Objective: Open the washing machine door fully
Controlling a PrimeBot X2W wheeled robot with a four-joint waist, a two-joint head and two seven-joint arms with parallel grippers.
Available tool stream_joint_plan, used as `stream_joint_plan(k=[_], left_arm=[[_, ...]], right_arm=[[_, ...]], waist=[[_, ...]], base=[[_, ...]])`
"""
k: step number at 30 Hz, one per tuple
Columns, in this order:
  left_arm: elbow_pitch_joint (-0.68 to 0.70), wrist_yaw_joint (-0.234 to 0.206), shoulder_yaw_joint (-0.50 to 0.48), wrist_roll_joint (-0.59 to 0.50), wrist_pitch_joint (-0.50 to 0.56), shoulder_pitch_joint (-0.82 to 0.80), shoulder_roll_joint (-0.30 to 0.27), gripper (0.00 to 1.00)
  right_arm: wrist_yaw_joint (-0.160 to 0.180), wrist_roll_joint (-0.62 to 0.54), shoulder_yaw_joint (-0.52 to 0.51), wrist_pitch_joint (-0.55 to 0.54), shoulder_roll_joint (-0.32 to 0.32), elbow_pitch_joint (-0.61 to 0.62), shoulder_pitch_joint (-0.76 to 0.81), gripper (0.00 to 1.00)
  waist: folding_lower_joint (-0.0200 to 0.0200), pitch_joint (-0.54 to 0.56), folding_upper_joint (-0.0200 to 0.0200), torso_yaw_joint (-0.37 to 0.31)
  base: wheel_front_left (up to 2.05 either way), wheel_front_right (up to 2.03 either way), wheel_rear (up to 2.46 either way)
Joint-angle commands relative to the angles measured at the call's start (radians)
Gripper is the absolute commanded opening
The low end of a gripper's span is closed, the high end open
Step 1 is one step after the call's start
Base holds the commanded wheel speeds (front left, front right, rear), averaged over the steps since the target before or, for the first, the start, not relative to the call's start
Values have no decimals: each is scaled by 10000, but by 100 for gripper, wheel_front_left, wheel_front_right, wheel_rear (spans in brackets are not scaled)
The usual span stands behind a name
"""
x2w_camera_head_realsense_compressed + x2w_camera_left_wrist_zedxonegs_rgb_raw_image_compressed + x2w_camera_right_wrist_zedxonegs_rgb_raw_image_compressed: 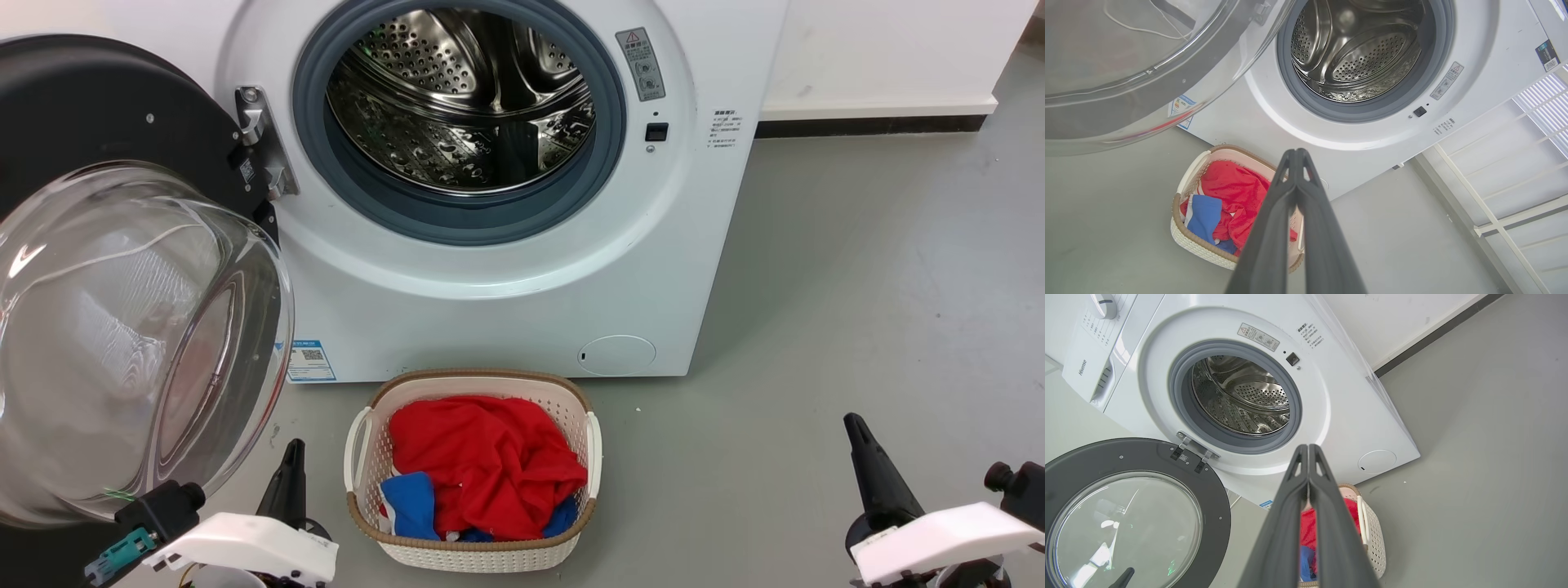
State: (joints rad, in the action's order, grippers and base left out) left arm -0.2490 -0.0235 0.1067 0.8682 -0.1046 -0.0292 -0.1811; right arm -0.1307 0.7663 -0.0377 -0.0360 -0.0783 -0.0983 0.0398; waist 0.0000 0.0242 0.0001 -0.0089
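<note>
**Head view.** The washing machine door (122,286) stood wide open at 9 o'clock of the frame. It hung on its metal hinge (261,139), with the black ring facing me and the clear glass bowl bulging toward the camera. The drum mouth (461,106) lay uncovered at 12 o'clock. The left gripper (292,449) sat at 7 o'clock, with the door at about 10 o'clock from its fingertips. The bowl's lower rim was near them. The right gripper (853,425) sat at 4 o'clock, well apart from the door, which lay at 9 o'clock from it. A basket (473,377) holding a red garment (482,457) stood on the floor at 6 o'clock, between the two grippers.

**Left wrist view.** I saw the left gripper (1296,153) with its fingers pressed together and holding nothing. The door (1126,61) was at 10 o'clock, apart from them.

**Right wrist view.** The right gripper (1308,448) likewise had its fingers pressed together and empty. The door (1126,514) lay at 8 o'clock from the fingertips, not touching them.
</note>
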Motion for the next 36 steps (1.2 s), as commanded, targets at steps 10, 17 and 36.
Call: stream_joint_plan(k=[10,17,36], left_arm=[[111,314,-448,1302,368,-394,184,0],[107,462,-664,2040,589,-456,316,0],[93,827,-1183,3806,1124,-601,644,0]], right_arm=[[0,1488,-147,-115,34,-165,-493,0],[0,2333,-218,-189,61,-322,-617,0],[-1,4341,-392,-379,128,-695,-942,0]], waist=[[0,-31,-1,10],[0,-52,-1,17],[0,-110,-1,36]], base=[[0,0,0],[0,0,0],[0,0,0]])
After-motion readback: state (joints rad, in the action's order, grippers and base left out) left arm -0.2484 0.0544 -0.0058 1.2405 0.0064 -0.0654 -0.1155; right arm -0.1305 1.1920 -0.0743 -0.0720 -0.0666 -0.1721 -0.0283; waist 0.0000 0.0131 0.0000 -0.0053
